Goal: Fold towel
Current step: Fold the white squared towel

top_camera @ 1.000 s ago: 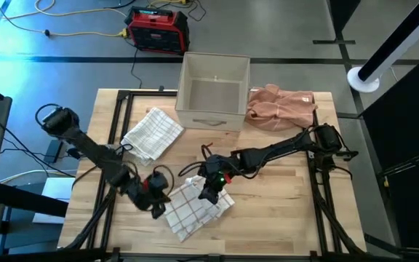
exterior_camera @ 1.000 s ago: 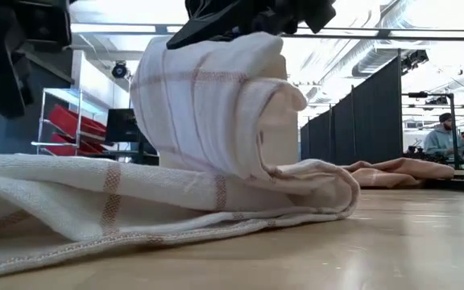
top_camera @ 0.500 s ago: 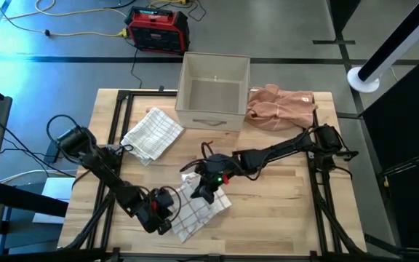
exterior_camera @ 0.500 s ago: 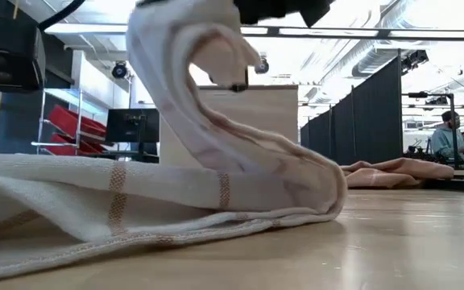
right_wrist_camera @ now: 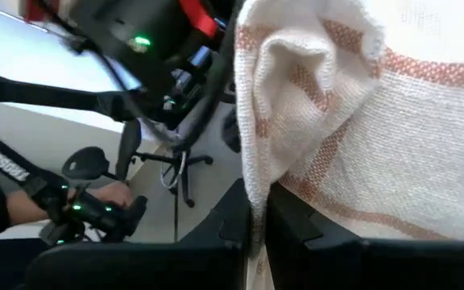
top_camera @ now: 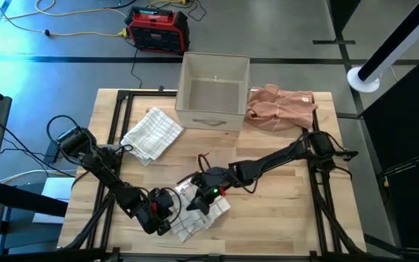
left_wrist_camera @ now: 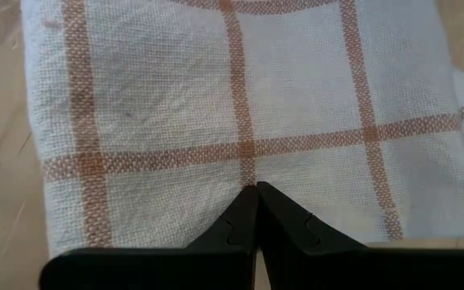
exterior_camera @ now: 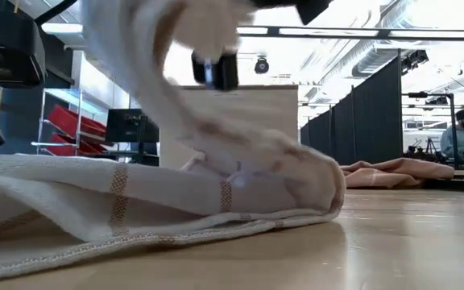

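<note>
My right gripper (top_camera: 196, 201) is closed on a towel (top_camera: 202, 212) edge; my left gripper (top_camera: 167, 215), pressed closed, touches the towel ahead.

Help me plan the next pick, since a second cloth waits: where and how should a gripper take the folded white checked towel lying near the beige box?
Probably by its near corner, toward the table's middle. The folded white checked towel lies flat, clear of the beige box, with bare wooden table there. Coming from above, the fingers could pinch the stacked layers.
</note>
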Action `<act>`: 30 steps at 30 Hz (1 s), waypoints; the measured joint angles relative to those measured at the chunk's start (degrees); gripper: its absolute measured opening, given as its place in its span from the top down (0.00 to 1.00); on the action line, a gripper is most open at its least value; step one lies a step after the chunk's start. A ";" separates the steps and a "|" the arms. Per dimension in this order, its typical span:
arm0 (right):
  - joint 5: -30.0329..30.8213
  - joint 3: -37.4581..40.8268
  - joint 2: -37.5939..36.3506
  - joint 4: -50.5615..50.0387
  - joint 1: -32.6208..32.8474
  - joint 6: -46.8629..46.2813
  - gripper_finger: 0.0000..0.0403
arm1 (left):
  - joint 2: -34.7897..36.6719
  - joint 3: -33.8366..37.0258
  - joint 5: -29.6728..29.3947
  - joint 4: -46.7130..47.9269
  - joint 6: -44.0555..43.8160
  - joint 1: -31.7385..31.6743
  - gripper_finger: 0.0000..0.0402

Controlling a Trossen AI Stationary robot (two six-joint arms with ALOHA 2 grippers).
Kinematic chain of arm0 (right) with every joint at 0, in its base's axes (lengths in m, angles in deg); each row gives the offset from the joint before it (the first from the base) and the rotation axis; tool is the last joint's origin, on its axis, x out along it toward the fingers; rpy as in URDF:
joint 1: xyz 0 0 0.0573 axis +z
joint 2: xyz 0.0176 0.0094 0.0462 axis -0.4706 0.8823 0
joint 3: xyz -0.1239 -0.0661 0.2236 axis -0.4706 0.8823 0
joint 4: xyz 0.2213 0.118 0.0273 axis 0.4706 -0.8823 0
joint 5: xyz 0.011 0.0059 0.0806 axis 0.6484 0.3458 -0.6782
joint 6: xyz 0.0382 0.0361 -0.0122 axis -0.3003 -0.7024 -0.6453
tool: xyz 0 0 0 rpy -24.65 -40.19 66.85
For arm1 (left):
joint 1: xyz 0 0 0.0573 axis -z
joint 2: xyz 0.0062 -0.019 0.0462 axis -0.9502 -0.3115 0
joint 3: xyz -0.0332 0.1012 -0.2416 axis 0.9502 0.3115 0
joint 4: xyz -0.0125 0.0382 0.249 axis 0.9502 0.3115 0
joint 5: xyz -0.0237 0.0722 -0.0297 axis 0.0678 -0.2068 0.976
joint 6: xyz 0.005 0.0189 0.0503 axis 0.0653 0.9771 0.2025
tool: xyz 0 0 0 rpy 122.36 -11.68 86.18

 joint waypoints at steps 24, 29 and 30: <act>-7.28 -3.59 2.87 -3.27 -0.93 -1.94 0.34 | 8.56 -5.78 0.62 24.62 -6.71 -0.11 1.00; -9.33 -3.59 0.25 -5.91 -1.38 -0.01 0.34 | 14.33 -12.04 2.69 41.10 -7.52 0.39 1.00; -8.71 -3.59 -0.66 -7.33 -1.39 1.34 0.35 | 15.42 -13.20 1.86 42.38 -7.50 0.42 1.00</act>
